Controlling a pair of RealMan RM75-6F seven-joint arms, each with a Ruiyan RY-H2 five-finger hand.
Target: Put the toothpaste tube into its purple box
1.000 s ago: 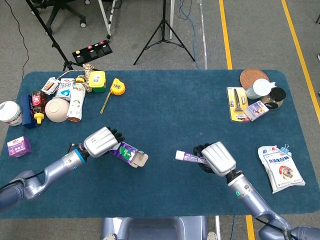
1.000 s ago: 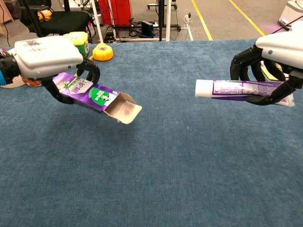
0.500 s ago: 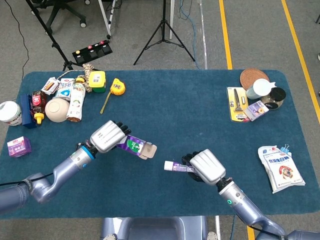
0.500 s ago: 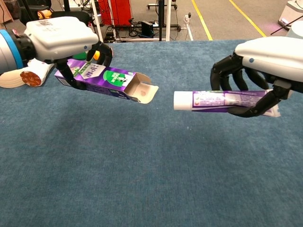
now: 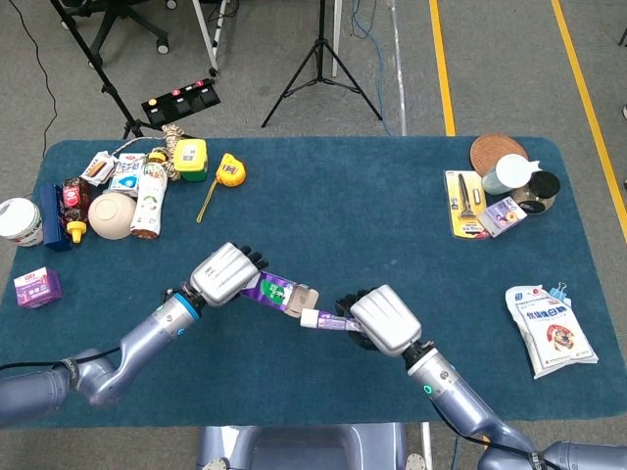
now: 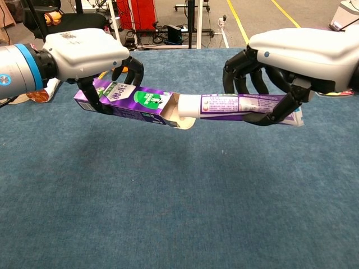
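Toothpaste tube [image 6: 241, 105] now meets purple box [image 6: 126, 100] mouth, both gripped.

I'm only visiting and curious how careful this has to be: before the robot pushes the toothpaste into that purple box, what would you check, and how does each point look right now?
1. Left hand grips the purple box firmly: ok, fingers wrap it and it is off the table.
2. Right hand holds the toothpaste tube: ok, held near its tail end.
3. Box end open: ok, the flap is folded back toward the tube.
4. Tube's cap end at the opening: ok, it sits right at the mouth.
5. Tube and box in one line: cannot tell; the box slopes slightly while the tube looks level.
6. Cap clear of the flap edge: cannot tell from either view.
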